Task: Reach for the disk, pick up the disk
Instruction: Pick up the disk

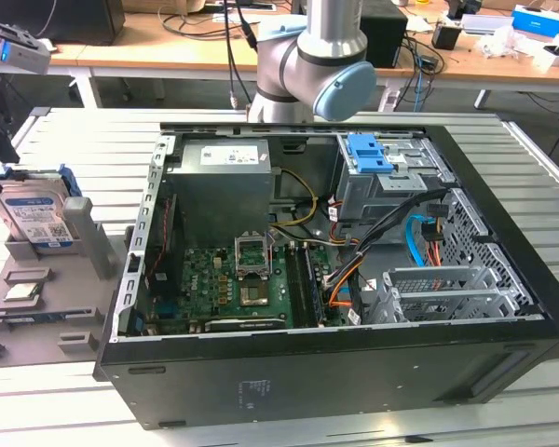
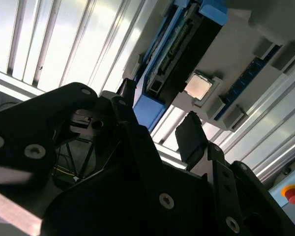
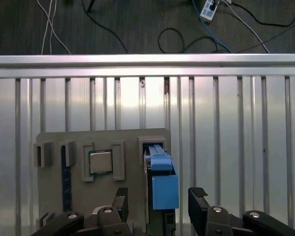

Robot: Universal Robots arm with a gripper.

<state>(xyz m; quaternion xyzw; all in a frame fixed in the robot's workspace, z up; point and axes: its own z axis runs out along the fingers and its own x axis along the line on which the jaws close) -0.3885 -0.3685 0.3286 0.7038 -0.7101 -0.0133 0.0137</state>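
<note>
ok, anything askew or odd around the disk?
Nothing stands out. The disk stands on edge in its slot of the holder, square to it. The gripper hangs over it, fingers open on either side with gaps showing.

- Bright, even indoor light fills the exterior view; the aluminium table (image 1: 84,149) reads pale, with no hard shadows.
- The computer case (image 1: 354,372) is darker inside, and its walls shade the motherboard (image 1: 233,279) (colours stay readable).
- In the first wrist view the table glares white in a band across the middle, and the floor (image 3: 137,24) beyond is dim.
- In the second wrist view the table blows out to white, with the gripper (image 2: 157,110) near-black against it.
</note>
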